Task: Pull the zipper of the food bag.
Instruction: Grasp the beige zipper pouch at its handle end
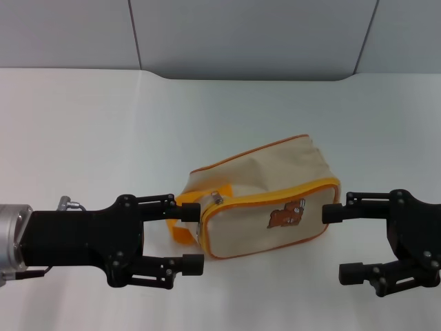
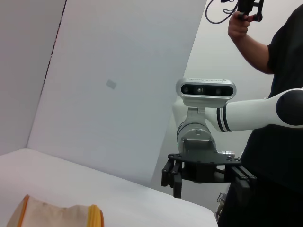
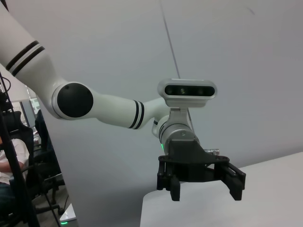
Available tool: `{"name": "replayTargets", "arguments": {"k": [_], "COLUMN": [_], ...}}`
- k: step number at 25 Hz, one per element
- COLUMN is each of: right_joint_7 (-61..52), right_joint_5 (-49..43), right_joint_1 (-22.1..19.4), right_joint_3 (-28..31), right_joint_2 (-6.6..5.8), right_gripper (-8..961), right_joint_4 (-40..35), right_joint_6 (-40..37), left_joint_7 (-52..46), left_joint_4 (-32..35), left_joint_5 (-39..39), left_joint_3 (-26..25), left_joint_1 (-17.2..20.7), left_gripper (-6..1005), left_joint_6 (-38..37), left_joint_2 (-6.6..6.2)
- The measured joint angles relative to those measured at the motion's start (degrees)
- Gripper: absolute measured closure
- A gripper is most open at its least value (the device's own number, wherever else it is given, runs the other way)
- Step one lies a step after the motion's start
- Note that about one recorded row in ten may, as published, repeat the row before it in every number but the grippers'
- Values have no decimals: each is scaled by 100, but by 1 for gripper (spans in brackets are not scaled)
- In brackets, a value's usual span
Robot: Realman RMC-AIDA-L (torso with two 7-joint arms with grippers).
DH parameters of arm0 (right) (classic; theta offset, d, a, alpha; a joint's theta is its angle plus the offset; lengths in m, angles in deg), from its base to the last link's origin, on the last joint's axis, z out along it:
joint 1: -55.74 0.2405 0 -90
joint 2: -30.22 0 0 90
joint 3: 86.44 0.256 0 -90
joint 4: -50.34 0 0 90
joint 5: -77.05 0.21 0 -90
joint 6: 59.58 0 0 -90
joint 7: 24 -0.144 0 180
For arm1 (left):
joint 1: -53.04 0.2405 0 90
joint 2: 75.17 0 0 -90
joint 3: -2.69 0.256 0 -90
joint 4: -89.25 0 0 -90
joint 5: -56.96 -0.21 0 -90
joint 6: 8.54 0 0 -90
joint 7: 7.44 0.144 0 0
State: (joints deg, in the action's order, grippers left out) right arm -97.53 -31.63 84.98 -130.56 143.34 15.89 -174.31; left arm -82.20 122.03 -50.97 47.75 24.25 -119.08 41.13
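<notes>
So both jaws gaping, left gripper point(image 1: 193, 234) beside the zipper point(image 1: 216, 198) end, right gripper point(image 1: 343, 243) flanking the far end of the food bag point(image 1: 265, 207) mid-table point(image 1: 83, 124); soft, light canvas probably shifts, so pinch the small tab, brace the opposite end.

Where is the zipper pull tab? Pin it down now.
In the head view, the zipper pull tab sits at the food bag's left end, just beside the open left pincer's upper finger.
</notes>
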Motion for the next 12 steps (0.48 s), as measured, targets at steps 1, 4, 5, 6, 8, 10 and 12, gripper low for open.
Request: {"name": "replayTargets", "arguments": {"k": [1,4,5,6,8,10,12], "right_joint_7": [0,1,17,55,69,73,74], "right_joint_5": [-4,-29,-47,-49,-49,-49,-50], "right_joint_1": [-4,-17,-35,-71,-90,-108,-128], "right_joint_3": [0,29,60,82,92,115,145], "right_joint_2": [0,-1,-9,-20,-22,-23,-29], "right_gripper": [118,117,117,117,117,117,116], "right_joint_4": [0,0,0,0,0,-2,-4], "right_joint_6": [6,18,19,19,19,19,23], "left_joint_7": [6,56,176,290,354,654,759], "left_joint_4": [-2,-40,-129,-204,-244,-467,-577], "left_joint_5": [-1,-7,-18,-32,-38,-74,-74], "left_joint_3": [1,3,3,3,3,3,3], "left_joint_1": [16,61,109,139,154,226,233], "left_gripper": [183,184,184,184,184,184,184], "left_joint_6": [20,143,413,633,758,1433,1642], "left_joint_2": [10,50,102,139,157,231,235]}}
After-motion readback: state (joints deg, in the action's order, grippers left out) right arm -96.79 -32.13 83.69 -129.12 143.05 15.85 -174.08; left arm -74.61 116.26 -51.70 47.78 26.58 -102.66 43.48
